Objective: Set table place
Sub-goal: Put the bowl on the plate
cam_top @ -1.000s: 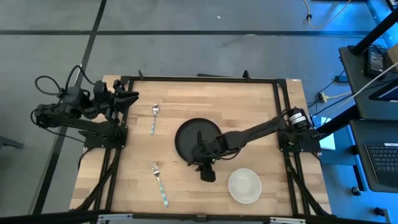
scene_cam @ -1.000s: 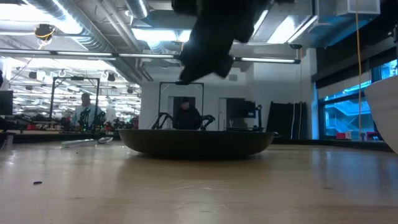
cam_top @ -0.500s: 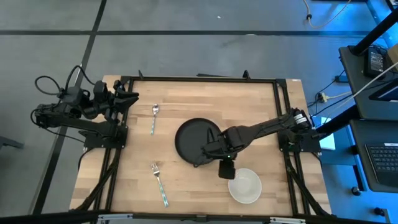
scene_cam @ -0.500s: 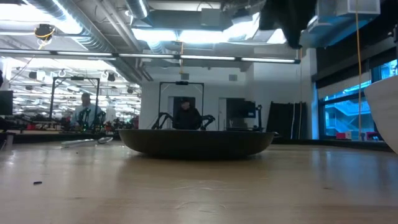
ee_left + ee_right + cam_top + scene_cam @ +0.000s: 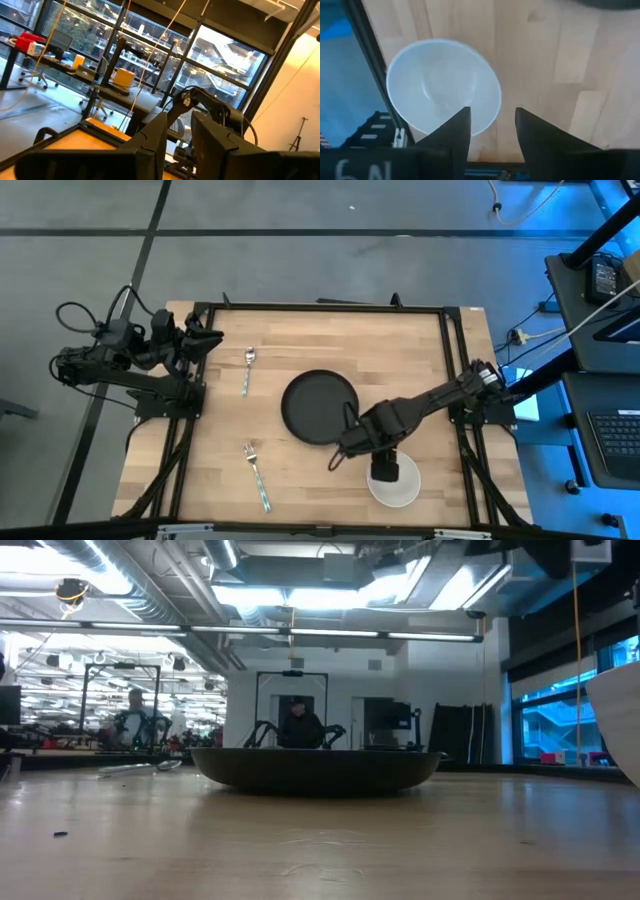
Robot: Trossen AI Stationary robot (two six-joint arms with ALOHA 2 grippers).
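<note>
The black plate (image 5: 319, 407) lies flat on the middle of the wood table (image 5: 400, 340). The white bowl (image 5: 402, 491) stands on its base at the near right; it also shows in the right wrist view (image 5: 442, 85) and at the low view's right edge (image 5: 618, 725). My right gripper (image 5: 382, 470) hangs open above the bowl, pointing down, and its fingers (image 5: 462, 131) touch nothing. The spoon (image 5: 248, 369) lies left of the plate and the fork (image 5: 256, 476) lies near the front left. My left gripper (image 5: 205, 337) waits, open, over the table's far left corner.
The black metal frame (image 5: 320, 307) runs along the table's edges. In the right wrist view the frame rail (image 5: 367, 65) passes close beside the bowl. Bare wood lies between the plate and the bowl and along the far side. People show in the room beyond the table (image 5: 300, 725).
My right gripper has gone from over the plate's near edge toward the table's right and near edges and now hangs over the white bowl. In the low view it has left the picture at the top right. The plate, bowl, fork and spoon have kept still.
</note>
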